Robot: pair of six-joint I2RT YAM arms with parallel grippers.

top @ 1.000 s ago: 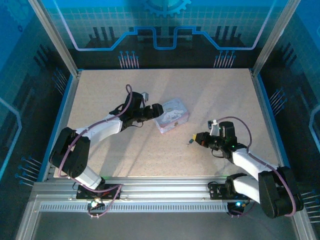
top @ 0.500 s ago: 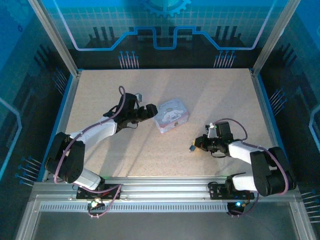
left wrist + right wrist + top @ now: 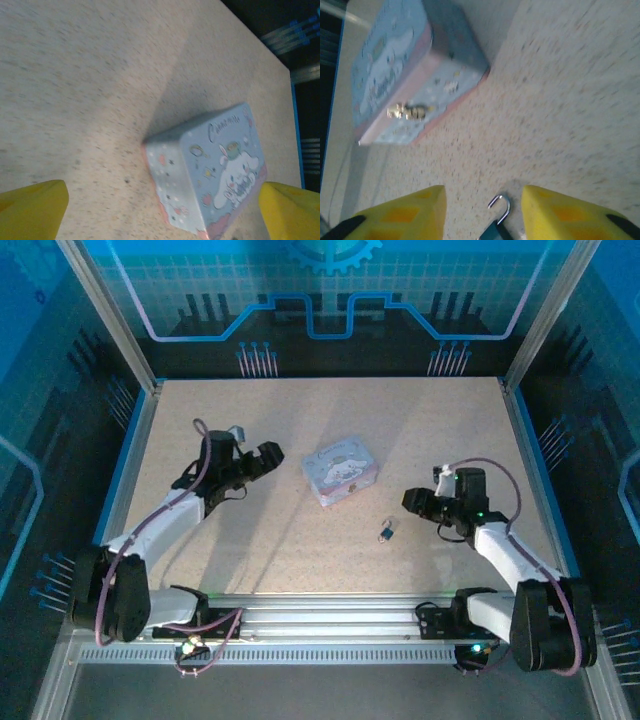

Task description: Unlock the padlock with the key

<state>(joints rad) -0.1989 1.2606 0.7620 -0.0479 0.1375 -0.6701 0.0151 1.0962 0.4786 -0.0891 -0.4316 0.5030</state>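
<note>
Right wrist: padlock (image 3: 492,233) loose on bench (image 3: 580,100), shackle looks popped, so right gripper (image 3: 482,199) and left gripper (image 3: 271,455) gape empty.

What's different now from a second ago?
The right gripper let go of the padlock, which now lies on the table, and drew back to the right. The left gripper pulled away leftward from the tin. The tin stayed put.

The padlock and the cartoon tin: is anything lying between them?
Nothing. In the top view the table between the padlock and the tin is bare, and the right wrist view agrees.
</note>
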